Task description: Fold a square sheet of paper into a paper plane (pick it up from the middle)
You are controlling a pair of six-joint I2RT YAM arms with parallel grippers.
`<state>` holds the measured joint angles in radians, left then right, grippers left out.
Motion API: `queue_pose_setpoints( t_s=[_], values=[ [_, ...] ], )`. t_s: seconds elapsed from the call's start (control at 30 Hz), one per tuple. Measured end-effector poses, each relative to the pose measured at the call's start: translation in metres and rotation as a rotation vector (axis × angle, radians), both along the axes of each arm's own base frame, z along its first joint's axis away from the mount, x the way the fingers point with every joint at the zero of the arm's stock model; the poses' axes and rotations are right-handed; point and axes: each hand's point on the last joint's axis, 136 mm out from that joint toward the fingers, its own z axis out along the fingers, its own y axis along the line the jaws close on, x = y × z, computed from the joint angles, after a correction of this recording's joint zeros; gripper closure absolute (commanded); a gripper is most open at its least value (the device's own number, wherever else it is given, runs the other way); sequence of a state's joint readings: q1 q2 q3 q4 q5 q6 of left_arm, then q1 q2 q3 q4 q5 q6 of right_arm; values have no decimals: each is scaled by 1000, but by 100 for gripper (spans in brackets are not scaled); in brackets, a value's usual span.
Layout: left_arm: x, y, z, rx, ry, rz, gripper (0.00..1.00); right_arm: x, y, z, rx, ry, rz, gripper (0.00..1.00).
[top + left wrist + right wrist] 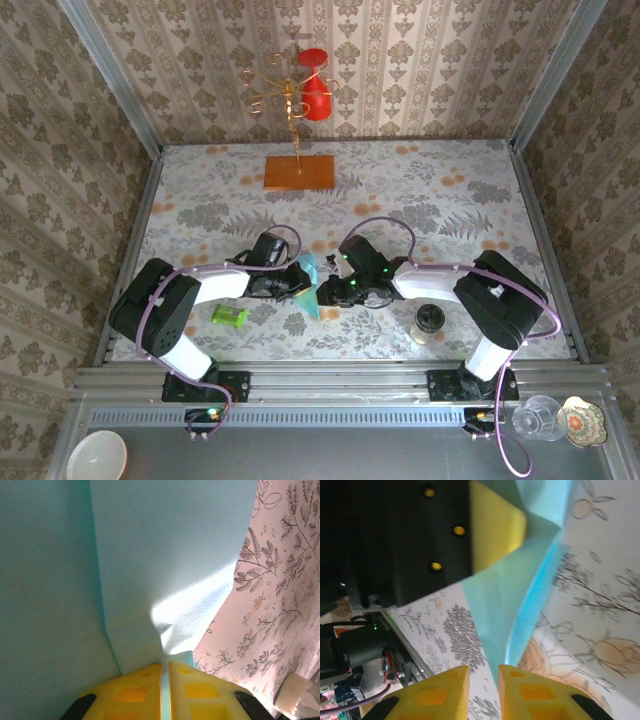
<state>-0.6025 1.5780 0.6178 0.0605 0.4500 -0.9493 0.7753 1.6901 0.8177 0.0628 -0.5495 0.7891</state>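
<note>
Left wrist view, grip: the left fingers [137, 690] are pressed together on an edge of the square sheet of paper [165, 555], pinching it.
Left wrist view, paper: it rises from the pinch with one panel lapped over another along a straight crease. The patterned desk [280, 605] shows beside it.
Left wrist view, reason: held up like this, the crease is probably kept free for the other arm to work.
Right wrist view, grip: the right fingers [440, 697] stand slightly apart, with desk showing through the narrow gap.
Right wrist view, paper: its folded point reaches down towards that gap, and I see nothing clamped.
Right wrist view, reason: likely lined up to nip the crease against the steady far end.
Top view, place: the paper stands between both arms, mid-desk near the front. The orange board [299, 172] and the green cylinder [229, 316] lie apart from it.
Top view, stage: partly folded, not yet a plane.
</note>
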Motion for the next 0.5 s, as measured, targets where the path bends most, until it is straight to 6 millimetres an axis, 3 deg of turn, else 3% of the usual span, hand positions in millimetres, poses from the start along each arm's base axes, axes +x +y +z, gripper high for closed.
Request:
queue_pose_setpoints(
  t_s=[0.17, 0.5],
  values=[
    [0, 0, 0, 0, 0, 0, 86, -1, 18, -4, 6, 5, 20, 79],
    [0, 0, 0, 0, 0, 0, 86, -4, 20, -23, -15, 56, 7, 80]
  ],
)
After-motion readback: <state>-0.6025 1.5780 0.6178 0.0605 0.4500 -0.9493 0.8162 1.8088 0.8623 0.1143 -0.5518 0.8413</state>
